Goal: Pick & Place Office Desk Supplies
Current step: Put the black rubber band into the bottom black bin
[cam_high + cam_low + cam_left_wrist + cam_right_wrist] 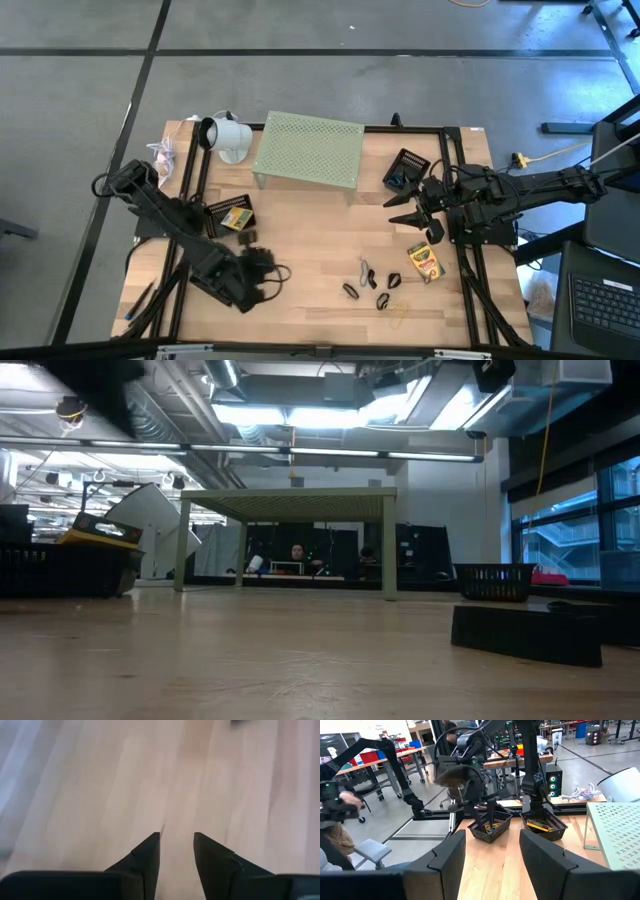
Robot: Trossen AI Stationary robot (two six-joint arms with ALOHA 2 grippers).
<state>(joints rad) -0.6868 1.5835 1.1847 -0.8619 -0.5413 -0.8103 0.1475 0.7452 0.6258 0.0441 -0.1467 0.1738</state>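
Note:
My left gripper point(272, 270) hovers over bare wood near the table's near-left part, its fingers point(150, 850) a little apart and holding nothing. My right gripper point(400, 211) is open and empty, pointing level toward the table's left, beside the right black basket point(405, 170). A yellow-green card box point(425, 262) lies flat on the table near the right arm. Another card box point(236, 216) sits in the left black basket point(492, 827). Several black binder clips point(370, 285) and a tan rubber band point(400, 312) lie on the near middle of the table.
The pale green perforated riser point(308, 150) stands at the far middle on thin legs, with the white cup-shaped object point(226, 136) lying beside it on the left. Loose bands point(160, 152) lie at the far-left corner. Bare wood stretches between the two arms. People are in the room beyond.

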